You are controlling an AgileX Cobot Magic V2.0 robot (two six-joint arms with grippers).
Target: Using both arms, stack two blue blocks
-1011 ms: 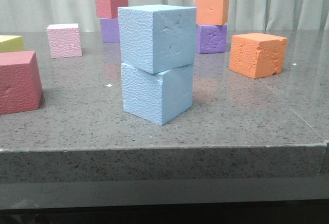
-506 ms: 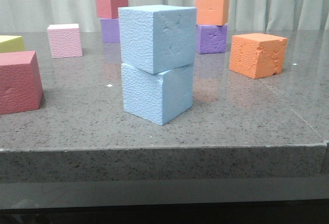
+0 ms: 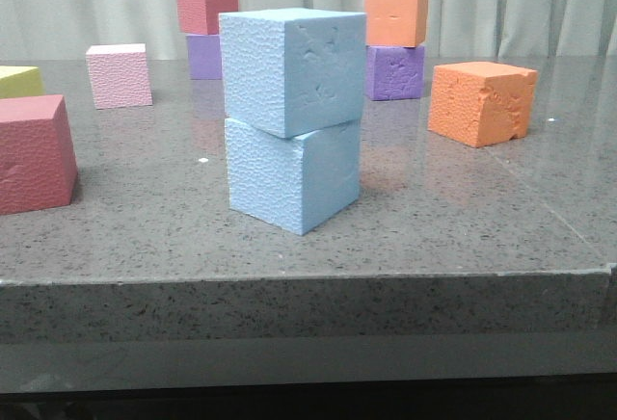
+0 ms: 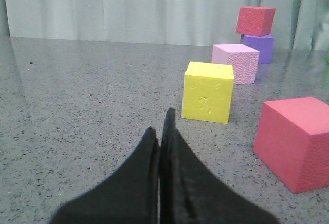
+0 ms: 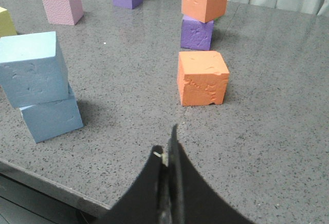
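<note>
Two sky-blue blocks stand stacked near the table's front edge: the upper blue block (image 3: 294, 71) rests on the lower blue block (image 3: 292, 177), slightly twisted against it. The stack also shows in the right wrist view, upper block (image 5: 33, 68) on lower block (image 5: 51, 118). No gripper touches them. My left gripper (image 4: 160, 131) is shut and empty, low over the bare table, near a yellow cube. My right gripper (image 5: 168, 144) is shut and empty, above the table's front edge, well to the right of the stack. Neither arm shows in the front view.
A loose orange cube (image 3: 481, 102) sits right of the stack. An orange cube on a purple cube (image 3: 395, 72) and a red cube on a purple cube (image 3: 204, 56) stand at the back. A pink cube (image 3: 120, 75), a yellow cube (image 4: 207, 92) and a large red cube (image 3: 34, 153) sit left.
The whole front view has shifted a few pixels to the left. The stack stands as before.
</note>
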